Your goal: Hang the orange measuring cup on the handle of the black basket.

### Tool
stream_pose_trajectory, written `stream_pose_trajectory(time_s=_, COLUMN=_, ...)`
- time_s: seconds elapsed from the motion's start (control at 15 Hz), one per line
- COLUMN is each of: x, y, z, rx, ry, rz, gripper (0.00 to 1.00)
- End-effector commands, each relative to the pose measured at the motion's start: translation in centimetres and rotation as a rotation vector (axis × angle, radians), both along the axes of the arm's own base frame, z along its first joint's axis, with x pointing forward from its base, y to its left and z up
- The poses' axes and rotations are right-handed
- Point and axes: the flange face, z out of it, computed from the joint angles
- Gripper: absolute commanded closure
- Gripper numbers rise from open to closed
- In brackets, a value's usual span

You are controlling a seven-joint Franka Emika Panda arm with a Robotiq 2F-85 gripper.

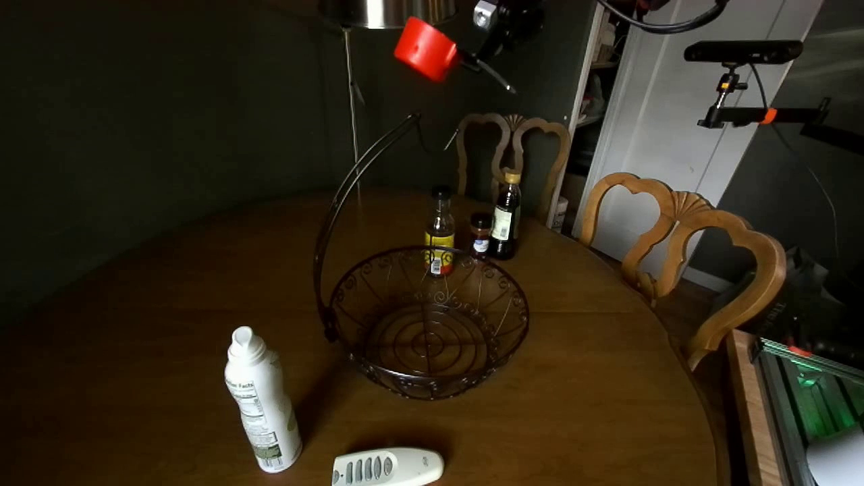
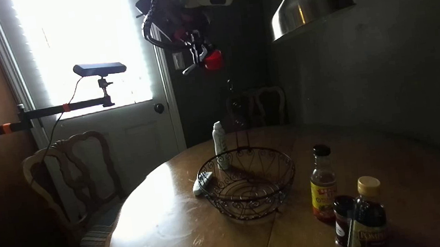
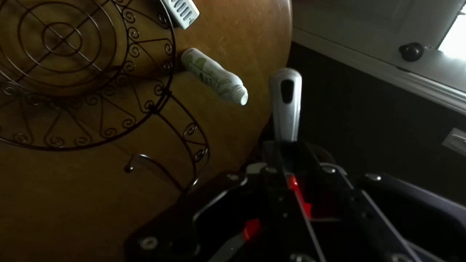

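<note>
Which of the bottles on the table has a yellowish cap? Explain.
The nearly black bottle beside the small jar. That jar and the yellow-labelled bottle have black lids, while the white bottle has a white top.

A dark gripper clasps a tilted orange-red measuring cup, higher than the tip of the arched handle on a round black wire basket and apart from it. The basket sits on a wooden table. Behind it stand a yellow-labelled bottle, a black-lidded jar and a gold-capped bottle; nearer are a white bottle and a white remote control.
</note>
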Motion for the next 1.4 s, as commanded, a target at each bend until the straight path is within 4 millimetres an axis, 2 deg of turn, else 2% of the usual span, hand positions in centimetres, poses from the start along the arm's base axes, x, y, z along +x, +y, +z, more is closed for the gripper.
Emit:
stream_pose_trajectory(time_s=0.0, x=-0.2, y=0.0, z=0.1, rx=-0.008, ry=-0.001, rz=-0.006, gripper=0.85)
stream_pose_trajectory(time_s=0.13, x=-0.5, y=0.1, z=0.1, rx=-0.013, ry=-0.001, rz=-0.01, gripper=0.85)
stream_pose_trajectory(time_s=0.2, x=-0.6, y=0.1, z=0.0, rx=-0.013, ry=0.0, rz=-0.011, gripper=0.96)
stream_pose_trajectory(time_s=0.33, x=0.2, y=0.2, z=-0.7, rx=-0.055, ry=0.027, rz=-0.07, gripper=0.96)
stream_pose_trajectory(time_s=0.8, x=4.6, y=-5.2, z=-1.4, rx=-0.099, ry=0.046, rz=-0.453, gripper=0.96)
stream_pose_trajectory(time_s=1.07, x=5.4, y=-8.3, z=-3.0, rx=-0.119, ry=0.141, rz=-0.587, gripper=0.96)
stream_pose_trajectory(time_s=1.33, x=5.3, y=-9.0, z=-4.0, rx=-0.098, ry=0.252, rz=-0.637, gripper=0.96)
